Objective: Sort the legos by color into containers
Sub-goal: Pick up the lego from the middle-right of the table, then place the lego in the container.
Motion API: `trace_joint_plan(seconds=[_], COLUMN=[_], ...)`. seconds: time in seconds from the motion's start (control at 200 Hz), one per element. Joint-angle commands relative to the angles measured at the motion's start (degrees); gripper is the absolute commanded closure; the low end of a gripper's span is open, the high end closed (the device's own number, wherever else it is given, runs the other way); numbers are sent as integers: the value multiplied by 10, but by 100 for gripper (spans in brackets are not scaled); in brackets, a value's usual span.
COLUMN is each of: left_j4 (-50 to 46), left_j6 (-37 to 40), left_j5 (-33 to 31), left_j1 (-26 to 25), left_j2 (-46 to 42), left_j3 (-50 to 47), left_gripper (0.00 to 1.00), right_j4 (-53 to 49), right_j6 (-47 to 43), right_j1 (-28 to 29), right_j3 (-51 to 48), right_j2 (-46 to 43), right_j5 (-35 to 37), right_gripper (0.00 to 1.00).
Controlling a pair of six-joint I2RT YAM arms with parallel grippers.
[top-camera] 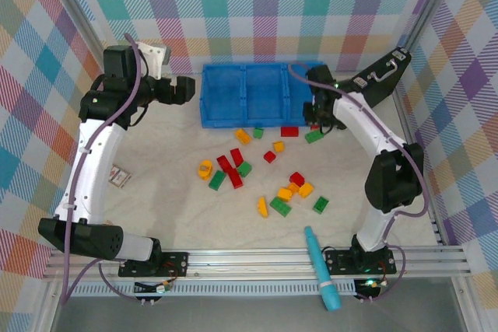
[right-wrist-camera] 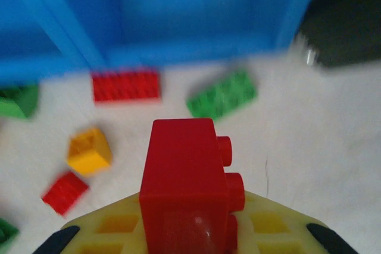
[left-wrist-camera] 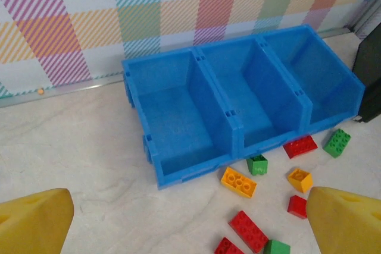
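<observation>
Overhead, red, green and yellow studded plastic bricks point(top-camera: 281, 207) lie scattered on the table point(top-camera: 156, 192) before the blue three-compartment plastic tray point(top-camera: 249, 119). Left wrist: the left gripper point(left-wrist-camera: 190, 224), jaws spread, faces that tray. Right wrist: the right gripper point(right-wrist-camera: 187, 236) pinches one red brick point(right-wrist-camera: 184, 171) near it

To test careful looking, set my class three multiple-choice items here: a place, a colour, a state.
1. The teal tool lies: A in the tray; B beside the right arm's base; C beside the left arm's base.
2. The brick in the right end effector is: A green; B yellow; C red.
3. The left end effector is: A open, empty; B shut on a green brick; C shut on a yellow brick.
Key: 1 B, top view shows it there; 2 C, plainly red in the right wrist view; 3 A, its fingers stand wide apart.
</observation>
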Motion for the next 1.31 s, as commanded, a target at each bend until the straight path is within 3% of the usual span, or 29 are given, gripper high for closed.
trace_joint_plan(seconds=[0.0, 0.295, 0.48, 0.655, 0.895, 1.14, 1.3], left_j4=[-15, -45, -65, -65, -46, -42, -31], left_j6=[0, 2, -8, -19, -43, -51, -49], left_j5=[9, 2, -3, -3, 15, 36, 32], left_j1=[-6, -11, -14, -17, -18, -18, -19], left_j2=[3, 17, 15, 8, -1, -3, -24], left_j3=[16, 51, 50, 39, 11, 7, -9], left_gripper=[0, 0, 0, 0, 0, 0, 0], right_j4=[-16, 51, 34, 45, 61, 69, 58], right_j6=[-70, -67, -66, -72, -69, -61, -57], right_j1=[-8, -20, -35, -47, -62, -59, -51], right_j3=[79, 232, 362, 424, 438, 434, 424], right_j2=[85, 233, 346, 405, 413, 396, 357], right_j5=[39, 68, 63, 55, 28, -7, -6], right_gripper=[75, 75, 75, 76, 72, 52, 52])
